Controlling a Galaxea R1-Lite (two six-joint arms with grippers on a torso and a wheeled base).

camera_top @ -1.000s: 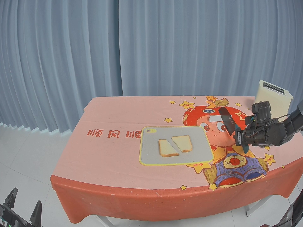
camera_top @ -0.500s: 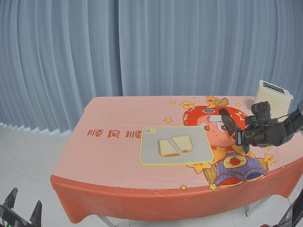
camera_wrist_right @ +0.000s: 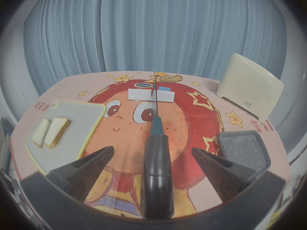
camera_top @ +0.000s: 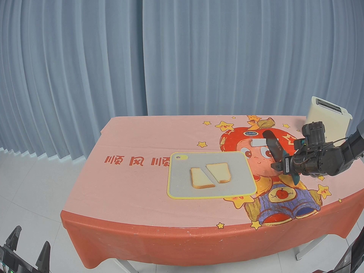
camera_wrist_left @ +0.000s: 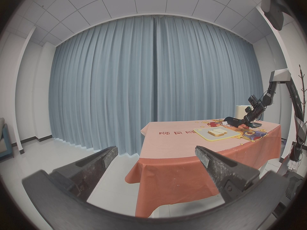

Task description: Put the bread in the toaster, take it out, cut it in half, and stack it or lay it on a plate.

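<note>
Bread (camera_top: 219, 172): already cut in two; both halves flat on cutting board (camera_top: 178, 182), slim gap between them; well apart from right claw (camera_wrist_right: 152, 149), off toward robot's left of it.
Change: right claw spread wider than half a second back, one finger (camera_top: 275, 166) now poking out toward the board; knife (camera_wrist_right: 156, 163) blade hardly moved over the last second.
Meaning: cutting step looks finished; reads as knife put-down, not another cut. Left to do, by judgement: halves onto plate.
Right claw: spread wide, pinching nothing; knife handle between the fingers with a gap each side, blade seen edge-on, pointing away from claw toward white strip (camera_wrist_right: 139, 94).
Knife contact: cannot tell whether handle rests on counter (camera_top: 144, 194) or hangs against the palm.
Plate (camera_wrist_right: 244, 147): grey, squarish, bare; just beside right claw, on its toaster side.
Toaster (camera_top: 328, 114): beyond right claw, apart from it, at counter's far edge.
Left claw (camera_wrist_left: 156, 152): spread, holding nothing; low, off counter's near corner, far from bread.
</note>
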